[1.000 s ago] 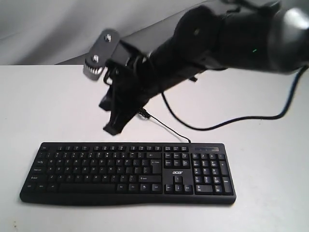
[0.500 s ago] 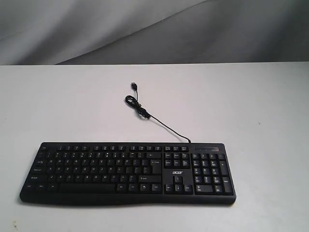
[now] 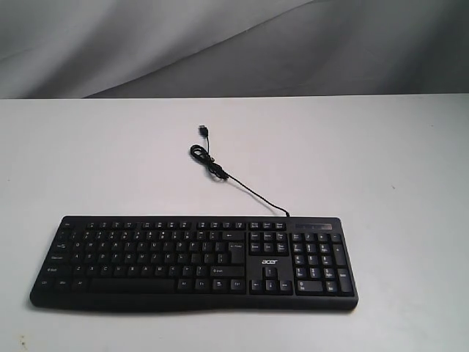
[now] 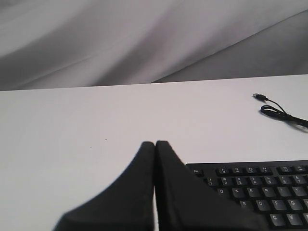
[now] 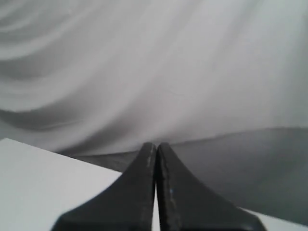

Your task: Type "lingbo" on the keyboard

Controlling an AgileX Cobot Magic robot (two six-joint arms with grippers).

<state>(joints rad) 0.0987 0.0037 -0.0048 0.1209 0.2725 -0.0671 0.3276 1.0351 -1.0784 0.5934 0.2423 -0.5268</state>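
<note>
Black keyboard (image 3: 194, 260), well apart from far table (image 3: 381, 147) edge

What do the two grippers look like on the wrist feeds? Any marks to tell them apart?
The left gripper has two matte black fingers, broad at the base, curving smoothly to narrow tips. The right gripper has the same black tapered shape, plus small pale scuff specks along its inner edges. No cables or labels show, and the exterior view shows neither arm.
</note>
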